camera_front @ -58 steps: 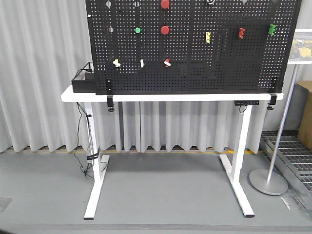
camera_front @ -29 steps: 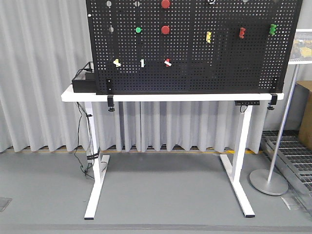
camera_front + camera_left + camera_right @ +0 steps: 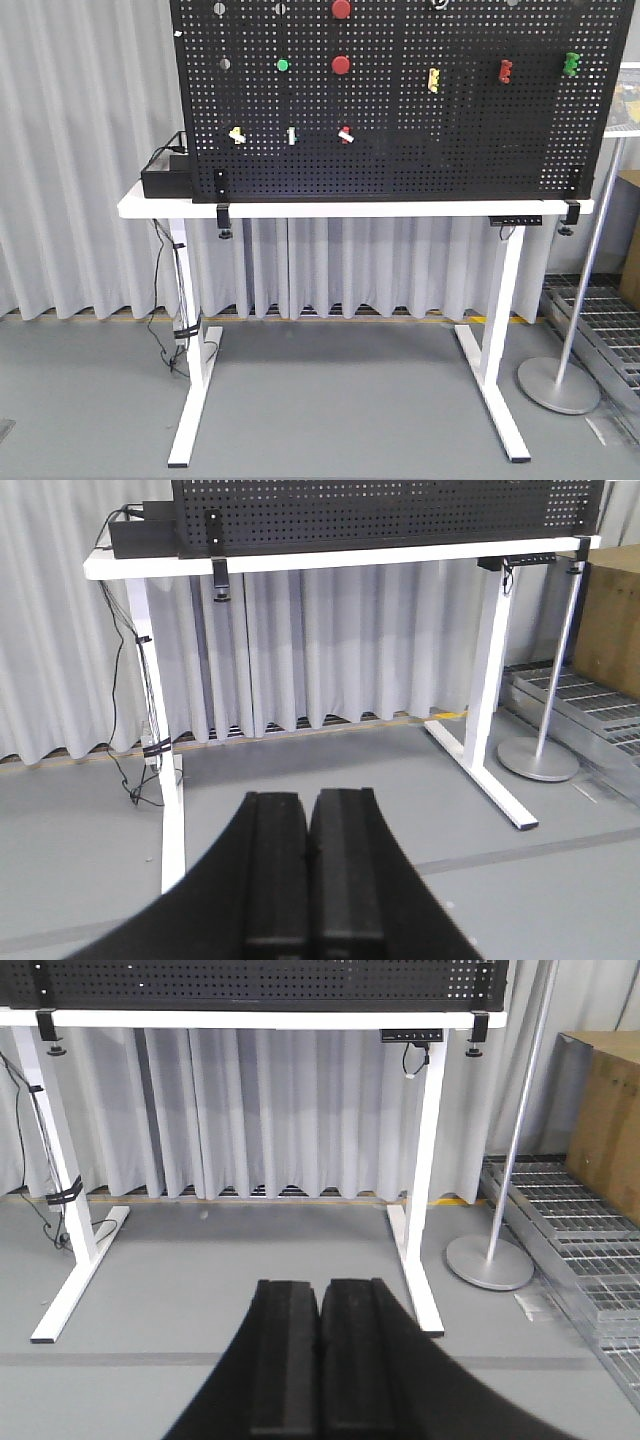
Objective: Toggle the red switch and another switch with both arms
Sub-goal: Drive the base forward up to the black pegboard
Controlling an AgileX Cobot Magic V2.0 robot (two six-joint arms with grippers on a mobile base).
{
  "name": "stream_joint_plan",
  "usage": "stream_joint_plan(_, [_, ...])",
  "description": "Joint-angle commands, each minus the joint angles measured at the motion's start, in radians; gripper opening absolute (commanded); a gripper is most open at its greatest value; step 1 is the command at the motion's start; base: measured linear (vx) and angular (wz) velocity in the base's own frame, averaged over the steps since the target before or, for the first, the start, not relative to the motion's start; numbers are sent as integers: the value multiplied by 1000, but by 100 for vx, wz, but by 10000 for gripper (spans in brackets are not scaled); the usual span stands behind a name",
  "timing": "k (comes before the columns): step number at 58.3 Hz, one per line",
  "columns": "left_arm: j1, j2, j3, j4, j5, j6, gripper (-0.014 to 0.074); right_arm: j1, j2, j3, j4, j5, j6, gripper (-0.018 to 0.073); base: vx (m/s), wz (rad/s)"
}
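The red switch [image 3: 345, 134], a small red base with a white lever, sits low on the black pegboard [image 3: 450, 150]. Another switch [image 3: 237, 134], yellow-based with a white lever, is in the same row to its left. Neither arm appears in the front view. In the left wrist view my left gripper [image 3: 308, 802] is shut with nothing in it, low over the floor and far from the board. My right gripper [image 3: 320, 1288] is likewise shut and holds nothing. Both wrist views show only the board's bottom edge, so the switches are out of sight there.
The board stands on a white table [image 3: 350, 209] with a black box [image 3: 165, 178] at its left end. Round red buttons [image 3: 341, 65], a green button [image 3: 283, 65] and coloured clips [image 3: 505, 71] dot the board. A pole stand [image 3: 558, 385], floor grates and a cardboard box [image 3: 600, 1110] are to the right.
In the front view the table and pegboard have grown slightly larger and spread outward, as if the view has come closer. The switches look unchanged.
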Motion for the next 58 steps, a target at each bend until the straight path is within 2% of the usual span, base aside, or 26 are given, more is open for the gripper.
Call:
stream_joint_plan(1, [0,-19,20,-4,-79,-8,3,-7,-13,5,-5,-82,-1,-6,22,0])
stream_joint_plan(27, [0,-19,20,-4,-79,-8,3,-7,-13,5,-5,-82,-1,-6,32,3])
stream_joint_plan(58, [0,-19,20,-4,-79,-8,3,-7,-13,5,-5,-82,-1,-6,44,10])
